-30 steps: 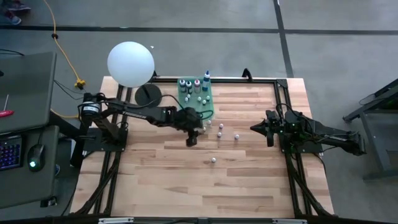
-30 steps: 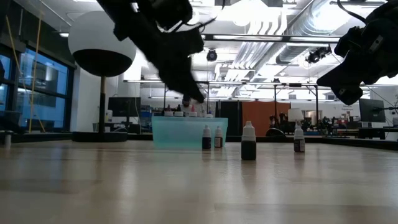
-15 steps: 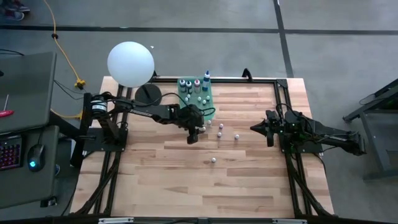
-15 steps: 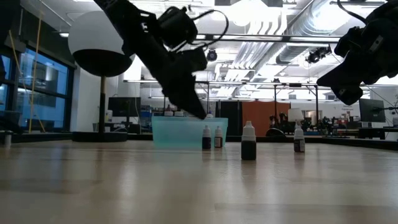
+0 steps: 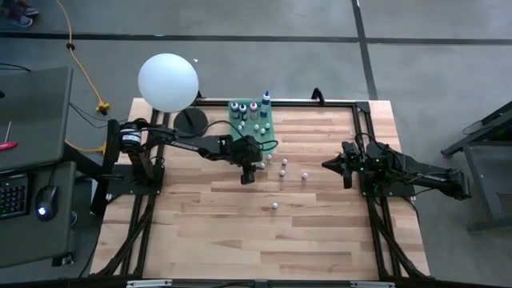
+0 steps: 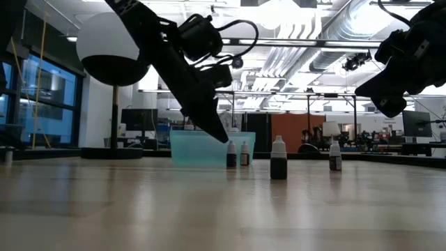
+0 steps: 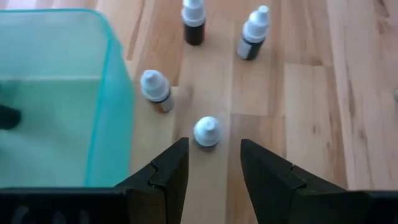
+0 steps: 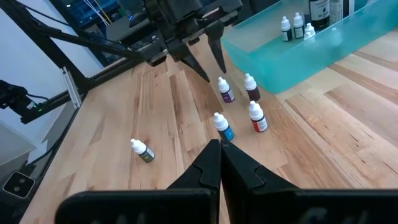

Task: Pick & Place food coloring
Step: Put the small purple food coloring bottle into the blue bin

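Since a second ago, the left gripper (image 5: 248, 178) has swung in closer to the green tray (image 5: 270, 138) and dropped lower, its fingers (image 7: 171, 168) now pointing down at the desk (image 5: 240, 232) just beside the tray's near corner. Those fingers stand apart, with nothing between them; one white-capped bottle (image 7: 206, 132) sits upright on the wood just ahead of the tips, in line with the gap but not touched. A second bottle (image 7: 156, 91) stands right against the tray's wall, and two more (image 7: 193, 20) (image 7: 253, 33) stand a little farther out from the tray.

Seen from above, the loose food coloring (image 5: 283, 166) is scattered on the desk close to the tray's near edge, with one lone bottle (image 5: 274, 206) well apart from the tray, toward the middle of the desk. More bottles (image 5: 254, 112) already stand inside the tray, some larger with dark bodies.

The right gripper (image 5: 326, 165) waits well away from the tray on the desk's other side, fingers (image 8: 211, 163) pressed together and empty. A big white ball lamp (image 5: 167, 82) stands beside the tray on the left arm's side.
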